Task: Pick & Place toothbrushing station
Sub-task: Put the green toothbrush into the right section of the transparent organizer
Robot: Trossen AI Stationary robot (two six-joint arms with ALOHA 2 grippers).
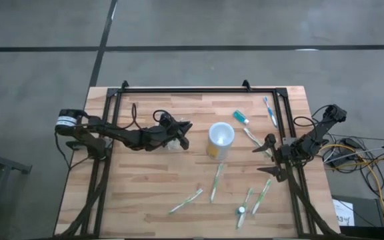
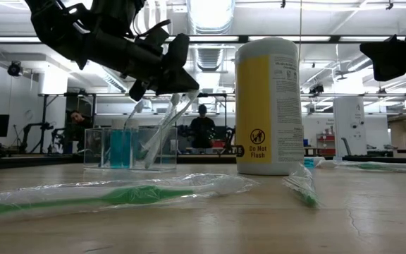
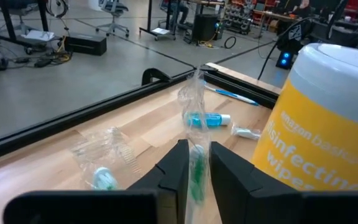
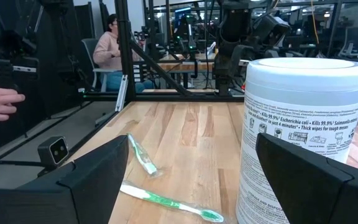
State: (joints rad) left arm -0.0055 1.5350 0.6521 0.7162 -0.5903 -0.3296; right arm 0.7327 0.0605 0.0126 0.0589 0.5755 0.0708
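The toothbrushing station, a small clear holder, stands on the wood left of a yellow wipes canister. Blue items and wrapped toothbrushes lean inside it. In the high view it shows faintly as a clear holder just under my left gripper. That gripper hovers above the holder, shut on a wrapped green toothbrush. My right gripper waits wide open at the table's right edge, with nothing in it. My left gripper pinches the wrapped toothbrush's shaft between its two fingers, which come nearly level from the table's left and lie across it. The brush slants down from the fingertips toward the holder. Whether its lower end rests inside, I cannot tell.
Several wrapped toothbrushes lie loose on the near half of the table. A toothpaste tube and a blue brush lie at the far right. A black frame rail rims the table. A person sits beyond it.
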